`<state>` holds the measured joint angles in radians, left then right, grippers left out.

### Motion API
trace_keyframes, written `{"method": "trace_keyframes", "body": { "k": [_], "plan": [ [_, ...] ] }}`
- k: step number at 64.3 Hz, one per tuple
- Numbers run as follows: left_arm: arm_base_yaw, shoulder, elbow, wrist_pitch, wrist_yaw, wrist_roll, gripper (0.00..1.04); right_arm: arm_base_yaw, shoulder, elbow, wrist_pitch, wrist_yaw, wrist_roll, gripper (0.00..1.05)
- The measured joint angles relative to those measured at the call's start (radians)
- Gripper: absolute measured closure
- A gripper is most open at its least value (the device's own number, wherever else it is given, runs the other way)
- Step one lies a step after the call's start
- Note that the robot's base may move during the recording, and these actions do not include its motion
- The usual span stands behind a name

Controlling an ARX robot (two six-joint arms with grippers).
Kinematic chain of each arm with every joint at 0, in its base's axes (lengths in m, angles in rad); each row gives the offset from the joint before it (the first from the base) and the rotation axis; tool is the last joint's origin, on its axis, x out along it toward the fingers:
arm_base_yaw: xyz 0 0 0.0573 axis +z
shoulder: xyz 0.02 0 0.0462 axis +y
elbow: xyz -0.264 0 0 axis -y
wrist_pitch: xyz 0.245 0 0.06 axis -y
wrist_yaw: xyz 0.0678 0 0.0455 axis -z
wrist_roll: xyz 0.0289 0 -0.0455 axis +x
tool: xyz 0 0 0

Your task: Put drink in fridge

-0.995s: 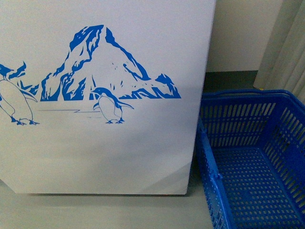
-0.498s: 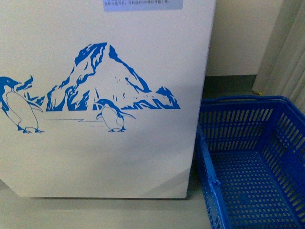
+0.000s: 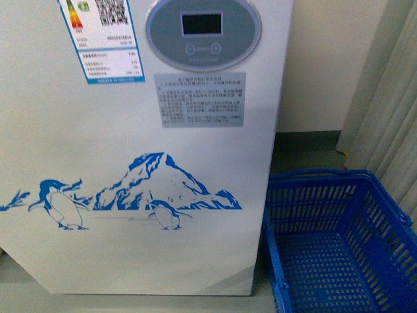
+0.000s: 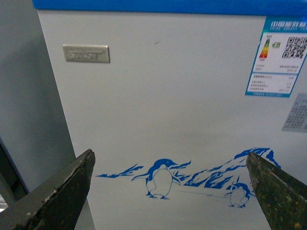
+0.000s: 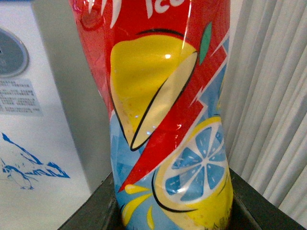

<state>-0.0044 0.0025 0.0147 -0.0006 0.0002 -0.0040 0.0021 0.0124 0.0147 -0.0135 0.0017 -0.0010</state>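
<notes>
Floor (image 3: 306, 156) right of the fridge (image 3: 130, 163) is filled by a blue basket (image 3: 319, 176), just beside its corner. Left gripper (image 4: 169, 155) gapes wide, facing the fridge's front; right gripper (image 5: 172, 213) clamps the drink (image 5: 163, 110) low down.

The drink (image 5: 168, 120) clamped in my right gripper (image 5: 172, 213) wore a glossy plastic film label, slightly crinkled and catching bright glints. The left gripper (image 4: 169, 158) had dark fingers (image 4: 62, 196) that looked matt, scuffed and rough along their edges. Beyond it, the fridge (image 4: 168, 105) showed a smooth white face with a soft sheen, a brushed metal-looking nameplate (image 4: 86, 53) and paper-like stickers (image 4: 277, 57). Its oval display panel (image 3: 203, 32) looked like smooth grey plastic. The basket (image 3: 319, 176) was blue slotted plastic. The curtain (image 5: 273, 120) beside the right gripper was matt pleated cloth.
</notes>
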Motion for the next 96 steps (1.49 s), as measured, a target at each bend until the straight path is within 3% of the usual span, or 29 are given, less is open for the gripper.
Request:
{"method": "trace_keyframes", "body": {
  "k": [64,66,69,75,81,88,96],
  "plan": [
    [0.000,0.000,0.000,0.000,0.000,0.000,0.08,0.000,0.000,0.000,0.000,0.000,0.000,0.63],
    [-0.006,0.000,-0.002,0.010,-0.017,-0.002,0.08,0.000,0.000,0.000,0.000,0.000,0.000,0.63],
    [-0.061,0.013,-0.010,0.125,-0.205,-0.028,0.08,0.000,0.000,0.000,0.000,0.000,0.000,0.63],
    [-0.142,0.021,-0.011,0.263,-0.395,-0.016,0.08,0.000,0.000,0.000,0.000,0.000,0.000,0.63],
    [-0.122,0.100,-0.003,0.217,-0.353,-0.013,0.08,0.000,0.000,0.000,0.000,0.000,0.000,0.63],
    [-0.069,0.193,0.002,0.162,-0.199,0.006,0.08,0.000,0.000,0.000,0.000,-0.002,0.000,0.63],
    [0.019,0.338,0.027,0.253,-0.053,0.061,0.08,0.000,0.000,0.000,0.000,0.000,0.000,0.63]
  ]
}}
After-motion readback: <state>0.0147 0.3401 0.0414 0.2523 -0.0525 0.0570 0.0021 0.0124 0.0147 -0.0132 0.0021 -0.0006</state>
